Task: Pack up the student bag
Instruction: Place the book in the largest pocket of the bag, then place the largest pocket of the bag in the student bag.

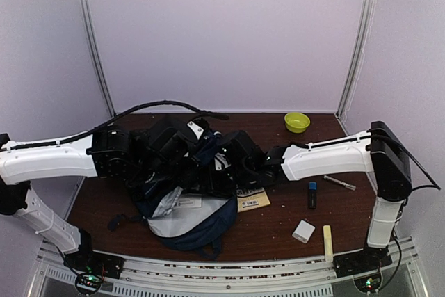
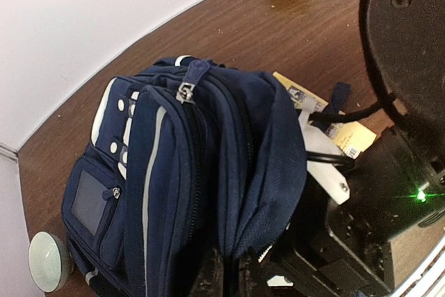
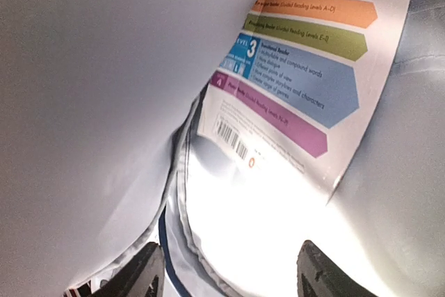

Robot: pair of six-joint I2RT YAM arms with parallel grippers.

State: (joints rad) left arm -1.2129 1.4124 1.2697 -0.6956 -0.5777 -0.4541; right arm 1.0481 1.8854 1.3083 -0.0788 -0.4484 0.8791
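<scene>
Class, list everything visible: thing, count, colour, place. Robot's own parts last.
student bag: one, navy with white stripe, table centre
book: one, white with coloured bands, inside bag
booklet: one, tan, beside bag
bowl: one, yellow-green, far right
pen: one, silver, right side
marker: one, dark, beside pen
block: one, white, near right
stick: one, pale yellow, beside block
round object: one, pale grey, beside bag
left gripper: one, black, shut on bag's edge
right gripper: one, black, open inside bag

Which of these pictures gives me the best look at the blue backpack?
The left wrist view: the backpack fills it, with zips, pockets and white stripe clear. From above, the robot arms cover its top, leaving only the lower part. The right wrist view seems to look inside: pale lining and the back of a book.
</scene>
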